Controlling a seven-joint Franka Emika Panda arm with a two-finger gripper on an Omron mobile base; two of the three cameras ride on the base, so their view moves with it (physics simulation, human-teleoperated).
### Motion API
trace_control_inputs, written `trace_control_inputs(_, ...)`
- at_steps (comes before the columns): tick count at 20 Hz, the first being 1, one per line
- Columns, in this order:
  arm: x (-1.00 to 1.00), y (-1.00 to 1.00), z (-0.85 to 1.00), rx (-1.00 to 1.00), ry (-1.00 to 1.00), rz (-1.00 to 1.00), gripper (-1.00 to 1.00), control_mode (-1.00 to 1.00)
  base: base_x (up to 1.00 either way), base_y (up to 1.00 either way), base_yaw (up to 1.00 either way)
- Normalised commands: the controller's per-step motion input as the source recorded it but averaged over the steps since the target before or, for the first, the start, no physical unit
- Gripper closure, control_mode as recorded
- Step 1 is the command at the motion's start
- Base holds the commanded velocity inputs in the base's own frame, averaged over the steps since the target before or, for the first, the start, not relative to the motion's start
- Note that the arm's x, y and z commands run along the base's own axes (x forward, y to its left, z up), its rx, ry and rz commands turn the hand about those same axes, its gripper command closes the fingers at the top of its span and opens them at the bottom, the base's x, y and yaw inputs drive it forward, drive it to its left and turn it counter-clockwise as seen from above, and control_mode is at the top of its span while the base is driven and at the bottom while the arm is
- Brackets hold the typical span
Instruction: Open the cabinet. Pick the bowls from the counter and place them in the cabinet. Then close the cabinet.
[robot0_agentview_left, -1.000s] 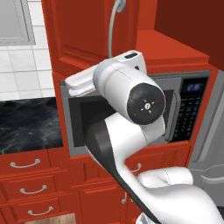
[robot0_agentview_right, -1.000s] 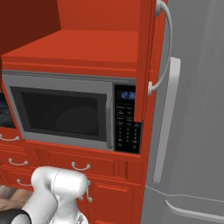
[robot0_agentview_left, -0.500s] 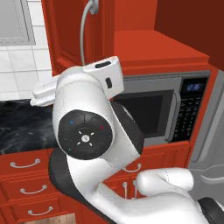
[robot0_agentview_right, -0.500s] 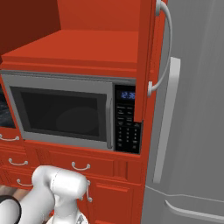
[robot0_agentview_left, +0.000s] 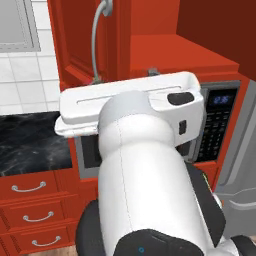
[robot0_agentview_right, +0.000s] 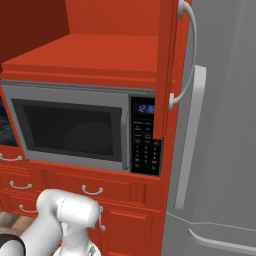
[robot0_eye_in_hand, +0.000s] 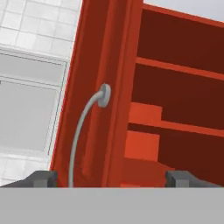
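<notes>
The red cabinet (robot0_agentview_right: 105, 55) stands open above the microwave. Its left door (robot0_agentview_left: 75, 45) is swung out, with the curved silver handle (robot0_agentview_left: 96, 42) on its edge. Its right door (robot0_agentview_right: 167, 60) is edge-on, with its own handle (robot0_agentview_right: 189, 55). In the hand view my gripper (robot0_eye_in_hand: 111, 179) is open, the fingertips (robot0_eye_in_hand: 41, 178) wide apart with nothing between them. It looks at the left door's handle (robot0_eye_in_hand: 81, 135) from a short way off, with the dark shelves (robot0_eye_in_hand: 179, 92) to the right. The black counter (robot0_agentview_left: 30, 145) lies at left. The bowls are out of view.
A steel microwave (robot0_agentview_right: 75, 130) sits under the cabinet. A grey fridge (robot0_agentview_right: 220, 125) stands right of it. Red drawers (robot0_agentview_left: 30, 200) run below the counter. A grey-doored wall cabinet (robot0_eye_in_hand: 26, 109) and white tiles are left of the open door.
The jaws have opened wide and let go of the left door's handle. That door swung further left. My arm has swung up in front of the left base camera.
</notes>
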Motion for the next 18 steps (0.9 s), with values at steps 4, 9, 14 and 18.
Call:
trace_control_inputs(4,0.40,-1.00,0.00,0.20,0.17,0.12,-1.00,-1.00,0.00,0.00,0.00)
trace_control_inputs(9,0.31,-1.00,0.00,0.19,0.12,0.20,-1.00,-1.00,0.00,0.00,0.00)
trace_control_inputs(14,0.24,-0.69,0.00,0.17,0.13,0.32,-1.00,-1.00,0.00,0.00,0.00)
trace_control_inputs(18,0.18,-0.24,-0.02,0.26,0.01,0.38,-1.00,-1.00,0.00,0.00,0.00)
